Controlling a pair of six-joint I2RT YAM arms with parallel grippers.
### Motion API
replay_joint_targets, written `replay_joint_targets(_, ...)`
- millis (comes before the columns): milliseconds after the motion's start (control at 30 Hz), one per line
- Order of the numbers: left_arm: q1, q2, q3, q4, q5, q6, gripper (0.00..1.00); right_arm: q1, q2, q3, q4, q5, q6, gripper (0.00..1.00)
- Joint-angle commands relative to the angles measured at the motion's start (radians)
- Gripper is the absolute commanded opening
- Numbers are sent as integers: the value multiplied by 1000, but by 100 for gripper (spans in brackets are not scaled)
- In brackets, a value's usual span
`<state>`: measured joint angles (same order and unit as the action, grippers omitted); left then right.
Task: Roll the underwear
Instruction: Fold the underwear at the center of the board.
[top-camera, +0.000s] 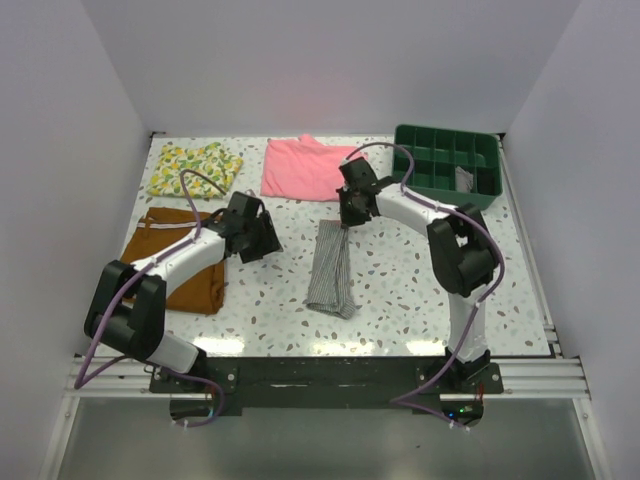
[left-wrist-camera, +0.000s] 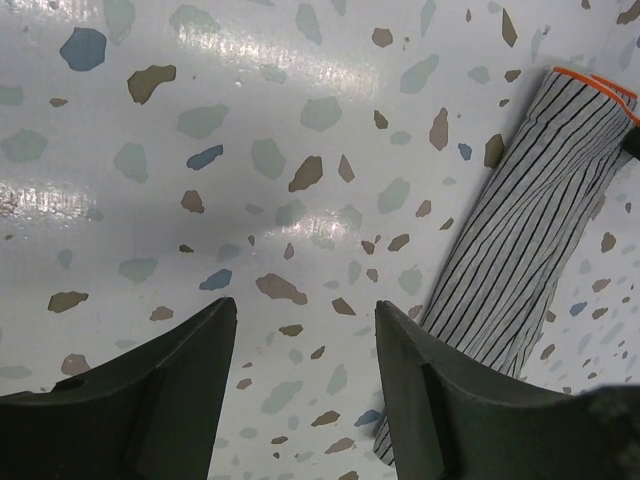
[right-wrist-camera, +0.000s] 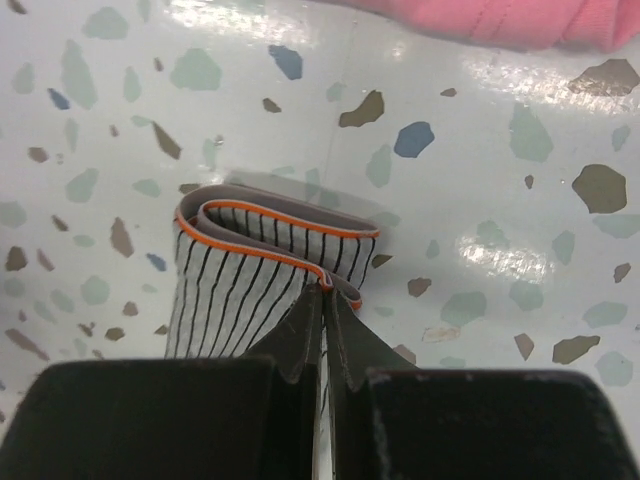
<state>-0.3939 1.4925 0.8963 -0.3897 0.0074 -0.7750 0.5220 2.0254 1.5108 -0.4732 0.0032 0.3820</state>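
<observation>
The underwear (top-camera: 331, 267) is grey-and-white striped knit, folded into a long narrow strip in the middle of the table. Its orange-edged waistband (right-wrist-camera: 270, 235) points to the far side. My right gripper (top-camera: 347, 222) is shut on the top layer of that waistband end; in the right wrist view the right gripper (right-wrist-camera: 325, 290) pinches the orange rim. My left gripper (top-camera: 268, 243) hovers open to the left of the strip, apart from it. Seen from the left wrist, the left gripper (left-wrist-camera: 305, 325) has only bare table between its fingers, and the underwear (left-wrist-camera: 525, 245) lies to the right.
Rust-brown shorts (top-camera: 178, 262) lie at the left under the left arm. A pink garment (top-camera: 302, 167) and a yellow patterned cloth (top-camera: 195, 169) lie at the back. A green divided tray (top-camera: 447, 164) stands at the back right.
</observation>
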Motion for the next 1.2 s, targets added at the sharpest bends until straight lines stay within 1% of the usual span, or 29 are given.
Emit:
replay_joint_targets(0,-2,-3,-13,35,12,-9,62,-11,50,11,38,73,-8,0)
replay_joint_targets(67,0,-5,-13,34,13,-7,62,-11,65,-1,45,112,3,0)
replay_joint_targets(233,0,-6,-19,35,11,-3,62,-19,91,-23,87,98,9,0)
replay_joint_targets(300,0,-6,-23,34,9,-4,62,-17,101,-20,79,84,6,1)
replay_joint_targets(367,-2,-8,-30,38,11,-4,62,-19,96,-30,81,81,8,6)
replay_joint_targets(400,-2,-11,-31,40,12,-4,62,-20,87,-43,99,74,11,10)
replay_joint_targets(433,-2,-12,-33,41,14,-4,62,-20,66,-52,108,69,12,19)
replay_joint_targets(467,-2,-14,-36,45,16,-6,62,-22,52,-67,116,64,17,22)
replay_joint_targets(500,0,-17,-36,46,16,-4,62,-22,39,-73,128,57,17,28)
replay_joint_targets(600,-2,-24,-33,51,14,0,62,-25,-22,-93,151,46,20,42)
replay_joint_targets(700,-2,-29,-19,43,6,11,62,-25,-85,-95,140,73,17,46)
replay_joint_targets(800,0,-32,-7,34,-4,17,62,-24,-155,-107,117,98,11,47)
replay_joint_targets(867,0,-35,0,28,-6,17,62,-25,-224,-153,122,71,18,48)
replay_joint_targets(900,0,-37,-2,28,-6,17,62,-25,-244,-170,128,57,20,50)
replay_joint_targets(933,0,-38,-2,28,-4,17,62,-25,-269,-202,127,46,24,51)
replay_joint_targets(1067,-2,-38,-4,29,-6,14,62,-19,-343,-280,111,-112,69,50)
replay_joint_targets(1100,-2,-38,-4,29,-4,16,62,-17,-370,-302,123,-193,84,48)
replay_joint_targets(1167,0,-38,0,28,-4,17,62,-7,-395,-372,131,-259,136,45)
